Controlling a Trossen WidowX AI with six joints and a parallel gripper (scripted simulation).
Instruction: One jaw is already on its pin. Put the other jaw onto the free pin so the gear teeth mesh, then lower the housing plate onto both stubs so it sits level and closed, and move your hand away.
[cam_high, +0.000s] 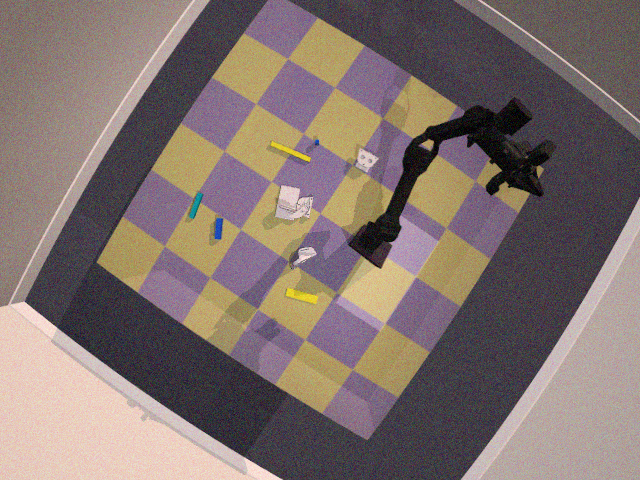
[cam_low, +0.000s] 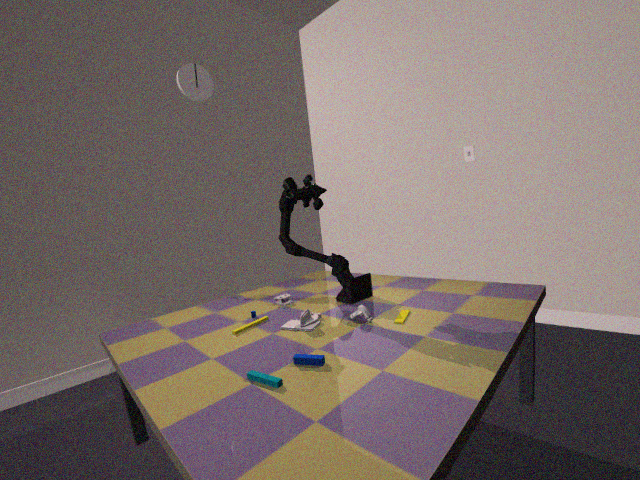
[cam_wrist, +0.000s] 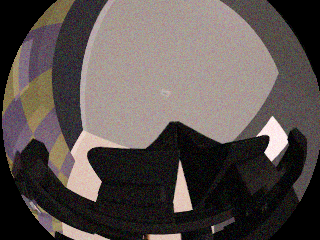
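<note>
- Base plate (cam_high: 287, 195) (cam_low: 293, 325) lies mid-table, one white jaw (cam_high: 305, 207) (cam_low: 306, 318) on it; fits the task's jaw already on its pin. Free pin and teeth too small to tell.
- Loose jaw (cam_high: 305, 254) (cam_low: 359, 313) lies apart from the base, on the robot-base side, tilted in exterior view; likely the one still to be fitted.
- Housing plate (cam_high: 366, 159) (cam_low: 282, 299), with two dark round spots, probably the stub holes, sits off on the tabletop. Not on the stubs, so assembly isn't closed.
- Gripper (cam_high: 540, 193) (cam_low: 325, 190) (cam_wrist: 174, 126): fingers together, nothing between them. Raised well away from the parts, pointing off toward the wall; can't grasp from here. Judgement: needs to swing back, open, take the loose jaw first, since the plate goes over both.
- Long yellow bar (cam_high: 290, 151) (cam_low: 250, 324) beside small blue cylinder (cam_high: 316, 142) (cam_low: 253, 314); short yellow bar (cam_high: 301, 296) (cam_low: 402, 316) near loose jaw. Probably distractors.
- Blue block (cam_high: 218, 228) (cam_low: 309, 360), teal bar (cam_high: 195, 205) (cam_low: 264, 378) farther out, out of the way.
</note>
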